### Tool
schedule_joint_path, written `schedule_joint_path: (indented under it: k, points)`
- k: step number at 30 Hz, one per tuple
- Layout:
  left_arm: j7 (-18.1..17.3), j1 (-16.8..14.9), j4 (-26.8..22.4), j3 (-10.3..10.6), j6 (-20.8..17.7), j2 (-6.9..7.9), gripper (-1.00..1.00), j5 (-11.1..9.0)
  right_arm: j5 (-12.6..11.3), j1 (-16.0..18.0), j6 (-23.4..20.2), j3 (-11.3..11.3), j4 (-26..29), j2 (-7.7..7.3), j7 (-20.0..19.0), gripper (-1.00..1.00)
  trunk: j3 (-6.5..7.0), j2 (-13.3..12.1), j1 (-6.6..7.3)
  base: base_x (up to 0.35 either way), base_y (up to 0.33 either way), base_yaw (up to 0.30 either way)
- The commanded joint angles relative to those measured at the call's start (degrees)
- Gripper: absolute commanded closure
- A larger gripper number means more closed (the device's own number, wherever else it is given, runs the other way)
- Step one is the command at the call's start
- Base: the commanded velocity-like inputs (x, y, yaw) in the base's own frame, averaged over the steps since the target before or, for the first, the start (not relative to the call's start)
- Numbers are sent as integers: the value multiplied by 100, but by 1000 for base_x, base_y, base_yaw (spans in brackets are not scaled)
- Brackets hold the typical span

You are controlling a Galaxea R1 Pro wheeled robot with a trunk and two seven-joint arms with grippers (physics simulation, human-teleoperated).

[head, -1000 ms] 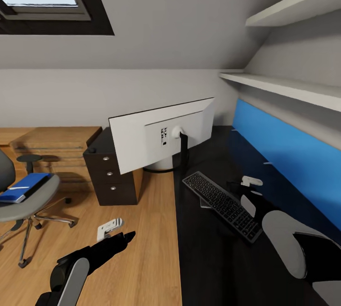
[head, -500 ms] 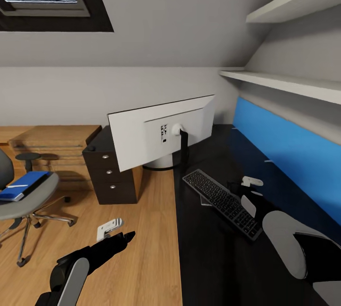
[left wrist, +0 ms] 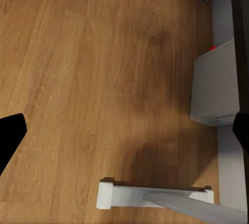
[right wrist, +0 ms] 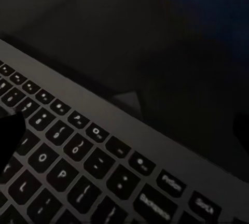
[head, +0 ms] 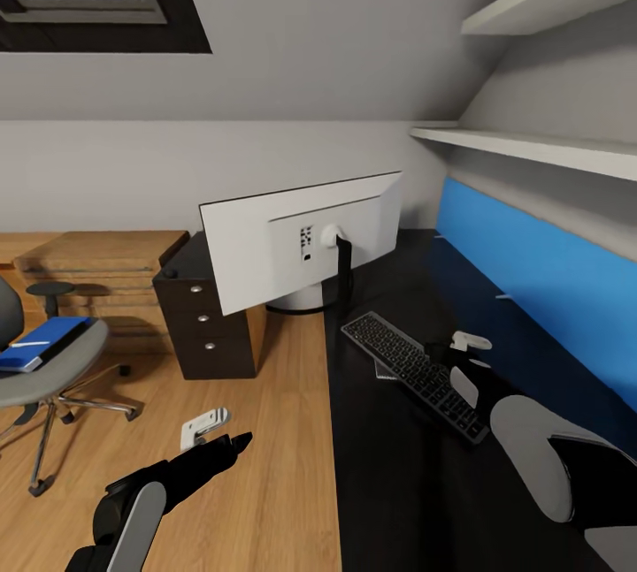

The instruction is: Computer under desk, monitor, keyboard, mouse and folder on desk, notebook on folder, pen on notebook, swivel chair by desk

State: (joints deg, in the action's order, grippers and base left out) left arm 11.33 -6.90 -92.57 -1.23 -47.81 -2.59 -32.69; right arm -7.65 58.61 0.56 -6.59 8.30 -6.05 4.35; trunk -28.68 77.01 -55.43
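The monitor [head: 265, 258] stands on the black desk [head: 389, 484] with its white back toward me. The dark keyboard [head: 414, 366] lies slantwise on the desk in front of it. My right gripper [head: 466, 362] hovers open just over the keyboard's [right wrist: 78, 162] far side, fingers [right wrist: 8, 133] wide apart. At far left the blue folder [head: 40, 342] rests on the swivel chair's [head: 53, 373] grey seat. My left gripper [head: 205, 427] hangs open over the wood floor, holding nothing. A pale grey box [left wrist: 215, 86], possibly the computer, sits on the floor by the desk. The mouse is out of view; the pen lies on the folder, and what looks like the notebook shows under the keyboard.
A dark drawer cabinet [head: 208, 324] stands behind the monitor, with a low oak shelving unit [head: 106, 267] to its left. The blue back panel [head: 540, 285] and white shelves [head: 531, 152] line the desk's right side. A white desk leg [left wrist: 155, 197] stands on the floor.
The whole picture has shifted slightly, so the camera has moved: chair and monitor sit a little further left and higher. Both arms hold the same place in the view.
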Motion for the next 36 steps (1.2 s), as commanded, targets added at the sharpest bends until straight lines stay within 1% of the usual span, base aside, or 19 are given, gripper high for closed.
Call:
schedule_joint_path:
  k: [1,16,36]
  points:
    - [44,-4,-6,-8,-27,-3,-100,-62,-62,5,6,-2,1,2,5,-100,-24,45,-23,0,0,0]
    - [53,-4,2,-9,-27,4,-100,-59,-60,6,5,-2,5,25,21,-100,-294,647,-352,0,0,0]
    - [53,-4,10,-9,-27,4,-100,-49,-45,4,6,0,-11,-5,13,-100,-653,1449,-791,0,0,0]
